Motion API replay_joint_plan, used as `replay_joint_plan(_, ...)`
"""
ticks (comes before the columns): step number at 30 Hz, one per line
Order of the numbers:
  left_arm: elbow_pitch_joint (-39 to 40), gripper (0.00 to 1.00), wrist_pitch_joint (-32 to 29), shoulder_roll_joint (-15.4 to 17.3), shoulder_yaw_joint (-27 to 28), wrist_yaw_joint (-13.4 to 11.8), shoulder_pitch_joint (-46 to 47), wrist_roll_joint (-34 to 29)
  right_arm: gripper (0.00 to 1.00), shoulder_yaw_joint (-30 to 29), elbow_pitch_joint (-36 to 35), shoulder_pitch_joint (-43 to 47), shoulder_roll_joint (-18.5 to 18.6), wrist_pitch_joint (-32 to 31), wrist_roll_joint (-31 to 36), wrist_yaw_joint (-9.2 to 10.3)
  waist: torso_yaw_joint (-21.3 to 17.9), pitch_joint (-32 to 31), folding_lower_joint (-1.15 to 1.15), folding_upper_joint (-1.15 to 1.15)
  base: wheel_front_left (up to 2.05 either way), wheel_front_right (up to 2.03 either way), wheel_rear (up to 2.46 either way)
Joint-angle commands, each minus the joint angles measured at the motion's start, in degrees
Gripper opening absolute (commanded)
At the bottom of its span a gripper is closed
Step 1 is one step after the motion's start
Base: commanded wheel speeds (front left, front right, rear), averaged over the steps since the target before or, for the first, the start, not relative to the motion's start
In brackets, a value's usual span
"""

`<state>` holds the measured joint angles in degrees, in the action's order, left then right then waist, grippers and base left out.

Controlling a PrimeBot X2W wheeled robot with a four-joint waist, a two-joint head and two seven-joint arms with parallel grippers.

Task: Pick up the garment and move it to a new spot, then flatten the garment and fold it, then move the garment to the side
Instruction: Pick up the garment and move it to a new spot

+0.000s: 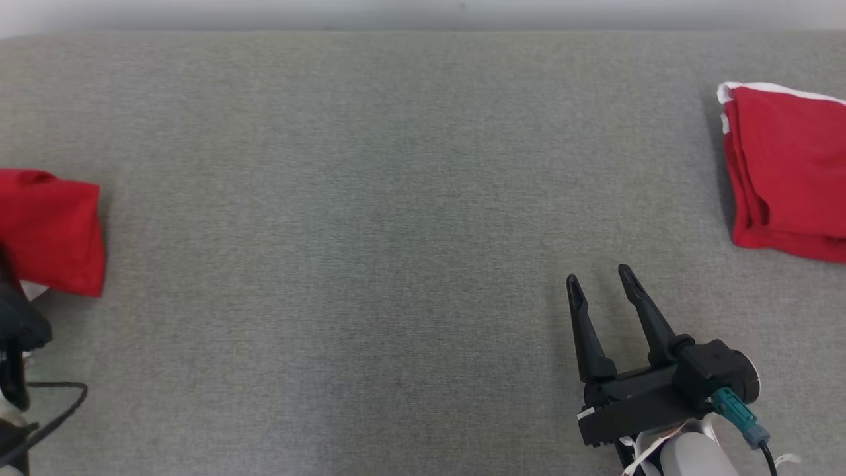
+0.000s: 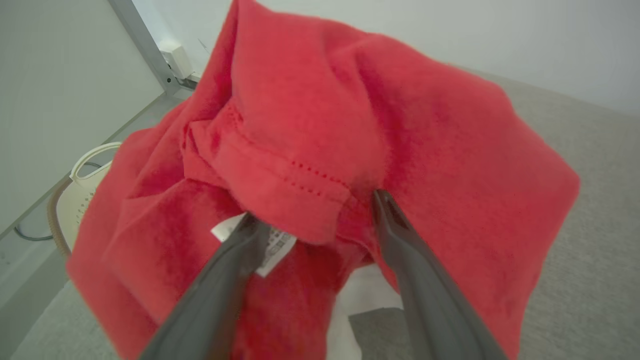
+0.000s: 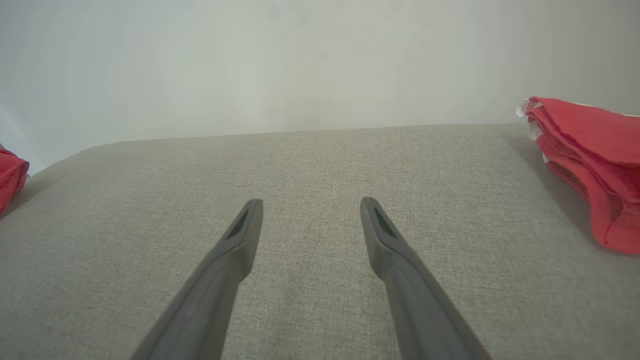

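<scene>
Red garment is lying bunched on the left side of the grey desk. My left gripper is poking into it, spread wide, not squeezing. My right gripper is hanging spread wide too. A folded red pile is sitting far right.

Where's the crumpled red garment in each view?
Head view: crumpled red garment at the left edge, mid-height.
Left wrist view: centre, at the tips of the open fingers.
Right wrist view: red sliver at the left edge.
Shared landmark: the grey fabric surface.
</scene>
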<state>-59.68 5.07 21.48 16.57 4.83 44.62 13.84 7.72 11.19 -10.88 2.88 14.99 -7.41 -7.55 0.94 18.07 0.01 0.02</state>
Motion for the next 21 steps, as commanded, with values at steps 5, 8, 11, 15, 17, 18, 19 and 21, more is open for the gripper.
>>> replay_joint_plan(5,-7.23,1.00,-7.15,1.20,1.48,-1.98,2.02,2.12,1.00,-0.18,0.47,-0.43,0.01,0.25,-0.35,0.15,-1.62,0.56,-0.01,-0.02,0.00,0.00,0.00)
replay_joint_plan(8,-9.76,1.00,-9.78,1.07,1.86,-2.29,2.30,3.17,1.00,-0.11,0.77,-0.09,0.00,0.25,-0.05,0.15,-1.63,0.06,-0.01,-0.02,0.00,0.00,0.00)
replay_joint_plan(11,-10.45,1.00,-10.45,1.29,1.84,-2.89,2.70,3.32,1.00,-0.10,0.96,0.00,0.01,0.25,0.15,0.15,-1.60,-0.22,-0.01,-0.02,0.00,0.00,0.00)
replay_joint_plan(15,-11.36,0.48,-10.81,1.46,1.45,-3.39,2.84,3.45,1.00,-0.05,1.27,0.16,0.01,0.25,0.48,0.15,-1.47,-0.96,-0.01,-0.02,0.00,0.00,0.00)
replay_joint_plan(17,-11.19,0.00,-9.59,1.41,1.19,-2.87,3.01,3.46,1.00,-0.17,1.49,0.30,0.01,0.25,0.52,0.15,-1.33,-1.45,-0.01,-0.02,0.00,0.00,0.00)
replay_joint_plan(18,-11.28,0.00,-9.25,1.33,1.06,-2.67,3.00,3.44,1.00,-0.21,1.60,0.40,0.01,0.25,0.58,0.15,-1.23,-1.73,-0.01,-0.02,0.00,0.00,0.00)
replay_joint_plan(19,-11.04,0.00,-8.38,1.25,0.96,-2.53,2.98,3.42,1.00,-0.30,1.68,0.50,0.01,0.25,0.59,0.15,-1.10,-2.05,-0.01,-0.02,0.00,0.00,0.00)
replay_joint_plan(21,-10.69,0.00,-6.61,1.29,0.83,-2.28,2.78,3.49,1.00,-0.34,1.83,0.49,0.01,0.25,0.46,0.15,-0.96,-2.72,-0.01,-0.02,0.00,0.00,0.00)
